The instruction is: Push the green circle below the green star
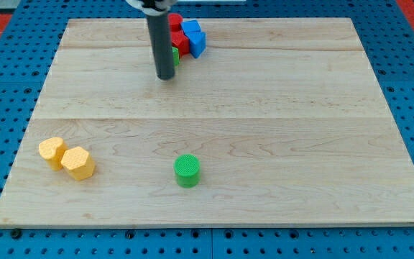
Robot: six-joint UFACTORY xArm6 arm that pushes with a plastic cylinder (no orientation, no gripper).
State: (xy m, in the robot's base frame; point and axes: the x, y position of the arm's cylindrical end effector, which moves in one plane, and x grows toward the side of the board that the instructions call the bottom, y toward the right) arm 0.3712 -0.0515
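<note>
The green circle (187, 170) is a short green cylinder at the view's bottom middle of the wooden board (264, 122). The green star (175, 57) is mostly hidden behind the rod, near the view's top, with only a small green edge showing. My tip (166, 75) rests on the board just below and left of that green block, far above the green circle.
Red blocks (176, 29) and blue blocks (194, 37) are clustered at the view's top, touching the green star's right side. Two yellow blocks (52, 152) (78, 163) sit together at the view's bottom left. A blue pegboard surrounds the board.
</note>
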